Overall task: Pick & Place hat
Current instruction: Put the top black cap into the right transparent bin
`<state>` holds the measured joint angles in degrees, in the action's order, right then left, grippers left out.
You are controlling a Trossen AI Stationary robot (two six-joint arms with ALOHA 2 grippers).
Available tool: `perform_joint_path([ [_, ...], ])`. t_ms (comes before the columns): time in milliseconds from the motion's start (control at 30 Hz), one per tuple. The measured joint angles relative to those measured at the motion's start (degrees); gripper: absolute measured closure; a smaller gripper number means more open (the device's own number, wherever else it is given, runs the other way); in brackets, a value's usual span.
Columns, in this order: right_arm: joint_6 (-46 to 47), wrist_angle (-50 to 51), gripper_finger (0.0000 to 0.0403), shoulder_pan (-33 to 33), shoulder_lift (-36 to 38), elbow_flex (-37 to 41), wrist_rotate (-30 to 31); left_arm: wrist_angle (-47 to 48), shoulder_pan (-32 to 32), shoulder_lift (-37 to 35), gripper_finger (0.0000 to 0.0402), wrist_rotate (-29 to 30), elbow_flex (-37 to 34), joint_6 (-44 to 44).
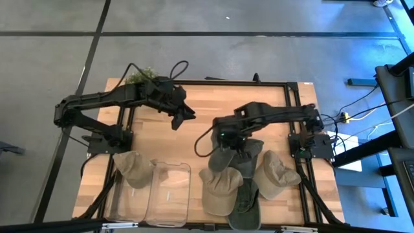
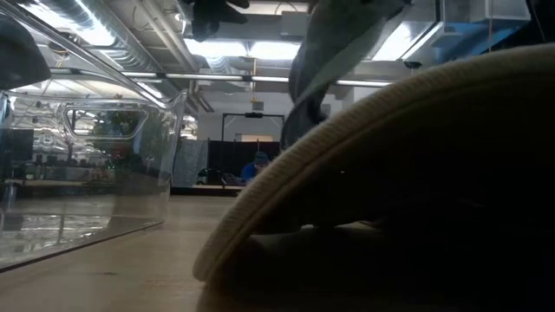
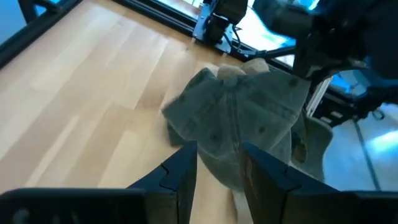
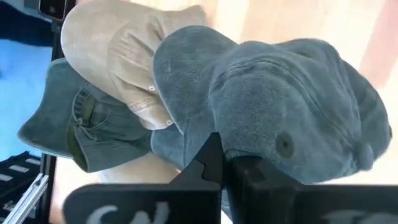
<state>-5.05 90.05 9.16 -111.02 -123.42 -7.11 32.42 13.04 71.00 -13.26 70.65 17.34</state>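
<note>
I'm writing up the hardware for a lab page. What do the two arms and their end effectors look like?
Both arms are black and jointed, built of boxy, angular links, and each is bolted to the black frame around the wooden table. Black cables loop off each arm. The left end effector has two flat, dark, angular fingers with stepped tips. The right end effector has the same black, blocky fingers; its body carries pale lettering, cut off by the picture's edge.

Backlit low view, bright ceiling glare

1. A light wooden slatted counter (image 1: pixel 207 110) with a black metal frame (image 1: pixel 226 82) along its edges spreads beneath both pincers.
2. A clear plastic rectangular bin (image 1: pixel 169 193) rests on the counter, well apart from both pincers.
3. Grey floor (image 1: pixel 52 52) surrounds the counter.
</note>
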Motion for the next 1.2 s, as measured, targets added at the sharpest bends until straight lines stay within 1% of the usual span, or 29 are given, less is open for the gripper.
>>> perform_joint_path([
  [167,-2.02,-0.06,0.0399,0.56,-2.54,0.04,1.24,0.11,-0.54,0.24,0.0291,-0.62,0.0,-3.04],
  [300,0.58,-0.05,0.0398,0.54,-2.98,0.07,-0.04,1.19,-0.74,0.2,0.0289,-1.95,0.0,-3.02],
  [400,3.03,-0.06,0.0398,0.53,-2.93,0.07,-0.51,2.51,-0.72,0.19,0.0288,-1.89,0.0,-2.28],
  [500,2.12,-0.04,0.0397,0.82,-2.91,0.07,-0.3,3.08,-0.72,0.17,0.0289,-1.88,0.0,-1.71],
  [733,-2.87,-0.11,0.0397,2.4,-2.97,-0.48,8.12,2.7,-1.05,0.17,0.0292,-2.24,0.0,-3.15],
  [833,-4.33,-2.76,0.0397,2.35,-2.93,-1.38,11.32,1.99,-1.05,0.17,0.029,-4.54,0.0,-5.27],
  [900,-4.24,-3.09,0.0397,1.94,-3.02,-2.91,14.69,2.08,-1.2,0.15,0.0291,-5.87,0.0,-6.78],
  [1000,-4.63,-1.29,0.0397,1.37,-2.99,-7.07,21.13,2.07,-2.05,0.15,0.0291,-4.23,0.0,-7.06],
  [1067,-6.15,0.11,0.0397,1.16,-2.99,-10.82,24.41,2.26,-2.57,0.13,0.0288,-2.48,0.0,-7.19],
  [1100,-7.22,-0.61,0.0397,1.16,-2.69,-11.72,25.44,2.49,-2.83,0.13,0.0286,-1.51,0.0,-7.22],
  [1200,-10.53,-3.59,0.0397,1.26,0.41,-10.61,26.47,3.25,-3.19,0.13,0.0274,-1.21,0.0,-7.59],
])
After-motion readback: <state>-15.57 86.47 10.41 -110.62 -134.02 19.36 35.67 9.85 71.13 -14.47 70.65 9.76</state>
